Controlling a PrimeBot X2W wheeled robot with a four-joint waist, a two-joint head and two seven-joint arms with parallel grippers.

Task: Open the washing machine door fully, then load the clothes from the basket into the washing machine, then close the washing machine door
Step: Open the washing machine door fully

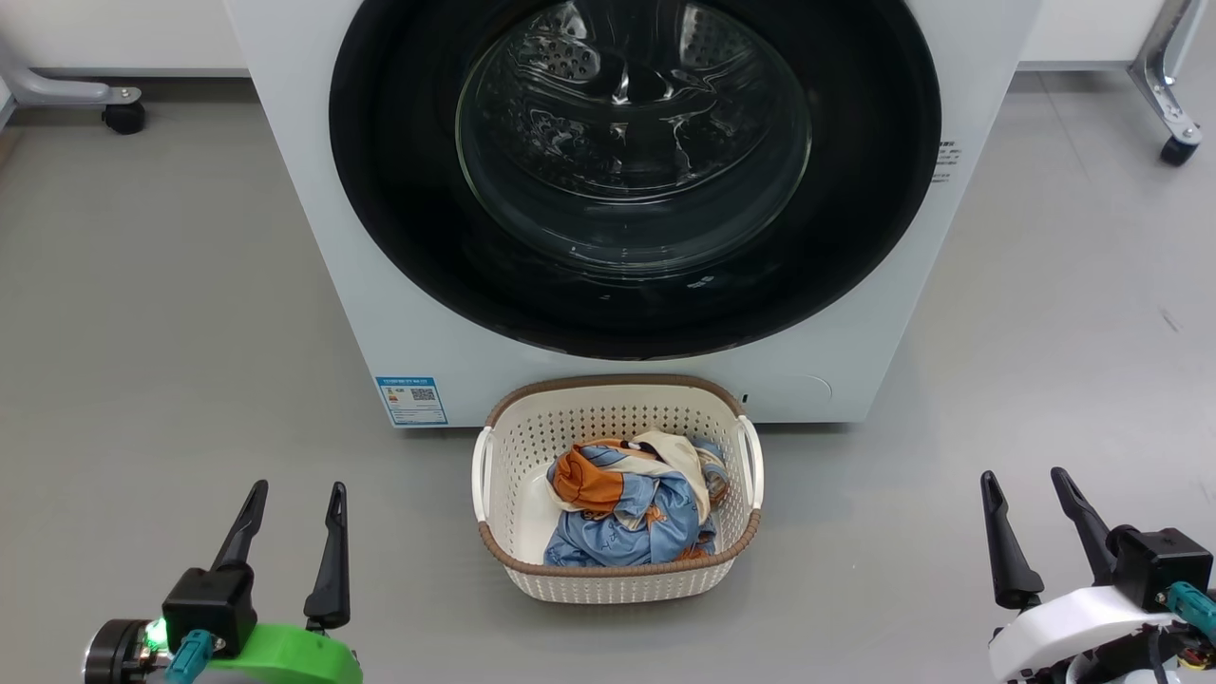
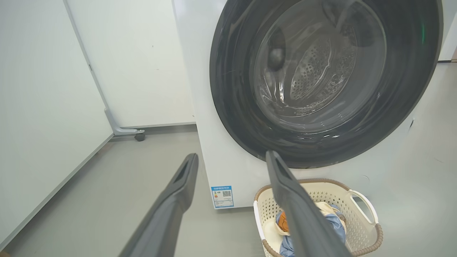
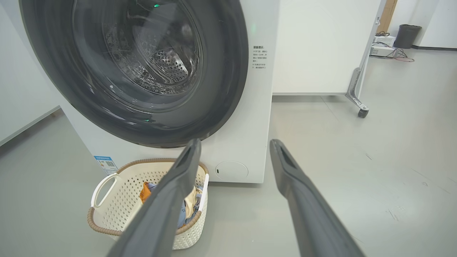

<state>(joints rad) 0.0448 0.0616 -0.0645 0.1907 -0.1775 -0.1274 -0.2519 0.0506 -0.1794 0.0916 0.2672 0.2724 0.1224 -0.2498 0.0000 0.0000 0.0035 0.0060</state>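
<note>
The white washing machine point(image 1: 399, 285) stands ahead, its round black-rimmed door point(image 1: 399, 218) slightly ajar, the steel drum visible through the glass. On the floor just in front sits the cream perforated basket point(image 1: 513, 465) with a brown rim, holding crumpled light blue, orange and cream clothes point(image 1: 632, 508). My left gripper point(image 1: 296, 499) is open at the lower left, well left of the basket. My right gripper point(image 1: 1028, 484) is open at the lower right, well right of it. Both are empty. The wrist views show the door point(image 2: 235, 117) point(image 3: 221, 89) and basket point(image 2: 321, 189) point(image 3: 121, 200).
Grey floor surrounds the machine. A wheeled frame leg point(image 1: 114, 104) stands at the back left and another point(image 1: 1173, 123) at the back right. White panels line the back and left. A dark bin point(image 3: 407, 35) and cables lie far off to the right.
</note>
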